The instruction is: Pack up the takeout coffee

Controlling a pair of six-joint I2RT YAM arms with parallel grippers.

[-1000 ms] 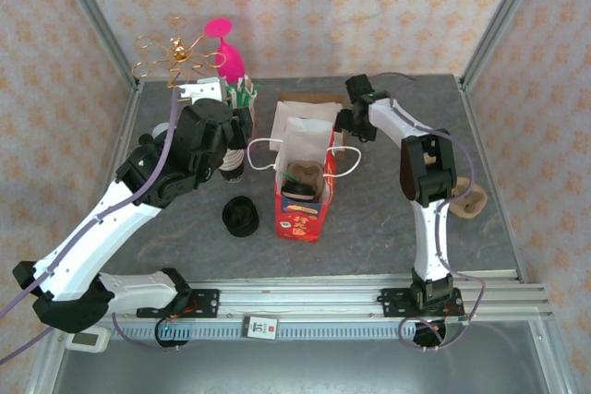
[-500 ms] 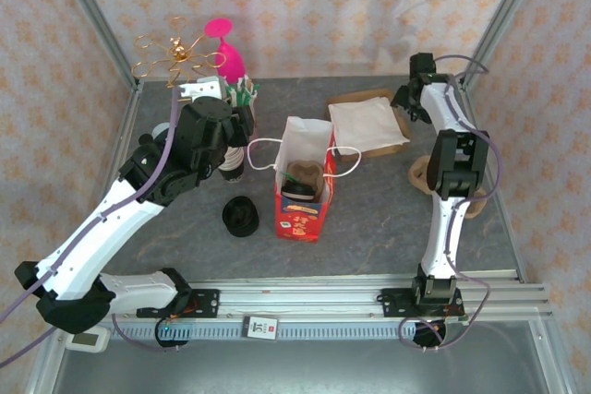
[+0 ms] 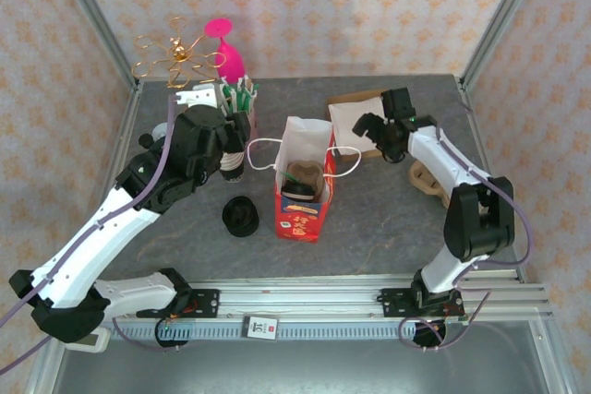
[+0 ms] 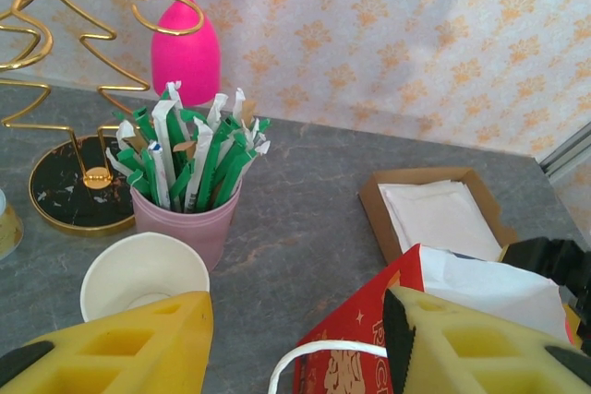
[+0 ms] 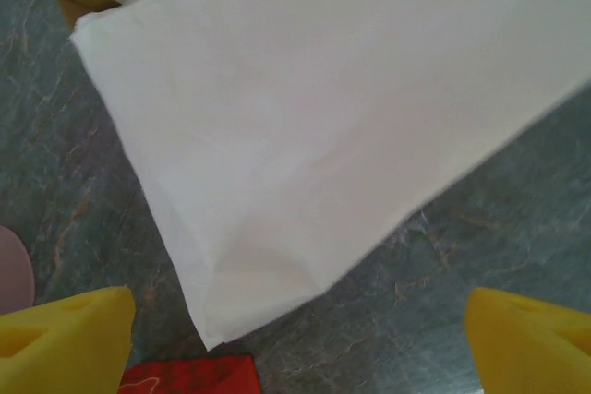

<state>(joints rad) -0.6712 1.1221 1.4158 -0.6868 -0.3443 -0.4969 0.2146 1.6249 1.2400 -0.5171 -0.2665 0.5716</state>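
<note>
At the centre of the table (image 3: pixel 388 219) stands the red bag (image 3: pixel 303 193), mouth open, with a black lid (image 3: pixel 242 216) just to its left. The right gripper (image 5: pixel 295 339) hangs spread over the white napkin (image 5: pixel 323 117) (nothing between its fingers). The left gripper (image 4: pixel 295 343), likewise spread and empty, hovers near the paper cup (image 4: pixel 143 274).

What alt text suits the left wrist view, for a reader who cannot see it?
The open left gripper faces a pink cup of green-and-white sachets beside an empty paper cup; a red bag and napkin tray sit right.
</note>
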